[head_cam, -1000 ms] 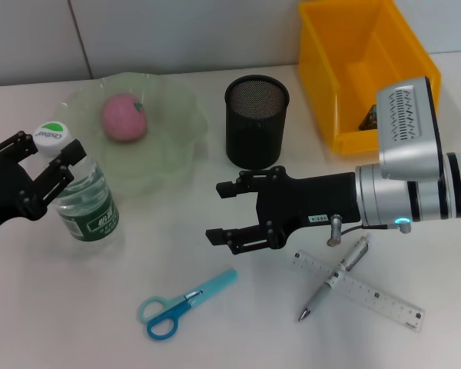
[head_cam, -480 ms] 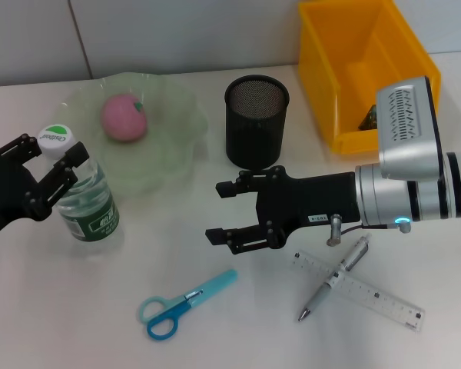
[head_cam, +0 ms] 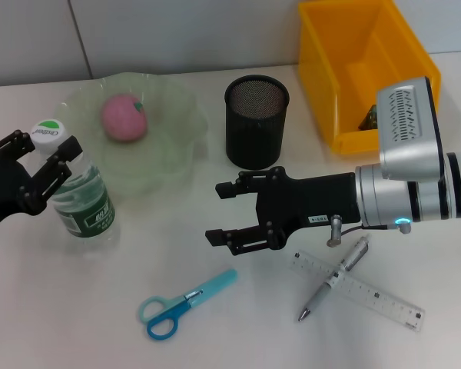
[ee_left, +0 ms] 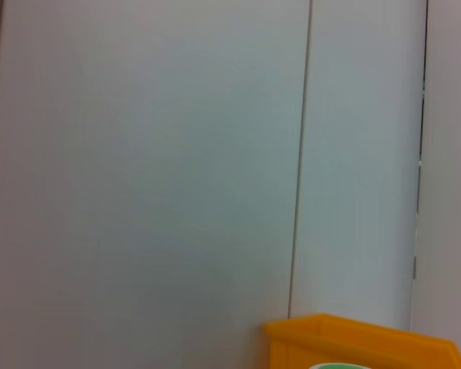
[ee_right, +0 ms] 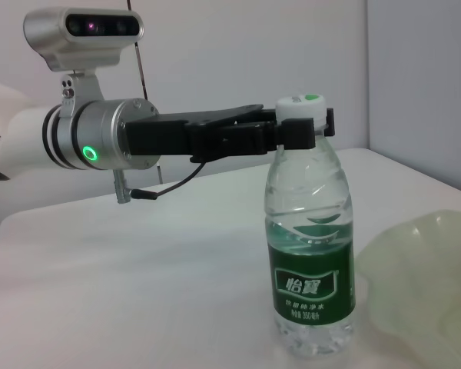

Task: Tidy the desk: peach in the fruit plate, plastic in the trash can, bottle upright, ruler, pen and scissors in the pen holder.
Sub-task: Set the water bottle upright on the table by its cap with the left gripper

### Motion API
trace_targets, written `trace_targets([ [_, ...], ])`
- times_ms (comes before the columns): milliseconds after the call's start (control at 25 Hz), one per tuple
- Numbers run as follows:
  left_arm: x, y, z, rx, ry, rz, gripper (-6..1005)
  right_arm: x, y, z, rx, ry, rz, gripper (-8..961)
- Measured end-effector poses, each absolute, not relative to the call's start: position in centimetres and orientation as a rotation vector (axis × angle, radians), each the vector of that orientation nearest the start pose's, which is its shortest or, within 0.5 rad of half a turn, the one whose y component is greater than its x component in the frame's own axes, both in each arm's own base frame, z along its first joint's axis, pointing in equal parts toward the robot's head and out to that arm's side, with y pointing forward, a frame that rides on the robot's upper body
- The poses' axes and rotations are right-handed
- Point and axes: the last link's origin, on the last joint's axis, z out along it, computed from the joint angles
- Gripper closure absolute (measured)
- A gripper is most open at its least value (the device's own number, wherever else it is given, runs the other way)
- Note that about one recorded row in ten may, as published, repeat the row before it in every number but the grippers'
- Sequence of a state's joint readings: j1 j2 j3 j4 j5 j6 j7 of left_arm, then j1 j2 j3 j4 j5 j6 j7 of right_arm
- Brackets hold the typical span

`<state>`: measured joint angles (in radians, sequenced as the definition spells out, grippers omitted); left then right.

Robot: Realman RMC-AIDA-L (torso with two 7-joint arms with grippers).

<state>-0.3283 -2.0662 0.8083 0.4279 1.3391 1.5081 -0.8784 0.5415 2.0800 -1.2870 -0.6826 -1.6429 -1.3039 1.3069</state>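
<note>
Bottle [head_cam: 78, 192] stands upright at left side of desk, just near of fruit plate [head_cam: 177, 146] w/ peach [head_cam: 124, 118]. Left gripper [head_cam: 44, 161] sits around its neck under the cap; fingers are partly closed, gripping it. Probably half full, so bottom-heavy, thin plastic, smooth, can slip; neck is stiffest grip place. Right gripper [head_cam: 227, 213] hangs wide open at middle, above scissors [head_cam: 183, 304].

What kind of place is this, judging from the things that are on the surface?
Most likely a staged office desk in a robot lab: a white desk against a plain panelled wall, with a mesh pen holder, scissors and a ruler as stationery, and two robot arms working over it.
</note>
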Motion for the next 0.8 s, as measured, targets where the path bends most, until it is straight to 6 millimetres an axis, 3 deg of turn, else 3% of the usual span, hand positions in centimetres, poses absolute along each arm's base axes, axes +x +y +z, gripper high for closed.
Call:
trace_targets([
  [560, -30.25, 29.63, 1.29, -2.174, -0.45, -1.018, 510, 20.7, 33.81, -6.03, -2.89, 0.295, 0.614, 177],
  [760, -30.16, 29.53, 1.39, -2.179, -0.455, -1.033, 463, 20.69, 33.85, -6.02, -2.889, 0.294, 0.613, 177],
  [800, -30.14, 29.52, 1.44, -2.18, -0.458, -1.036, 401, 20.69, 33.85, -6.02, -2.889, 0.294, 0.613, 177],
])
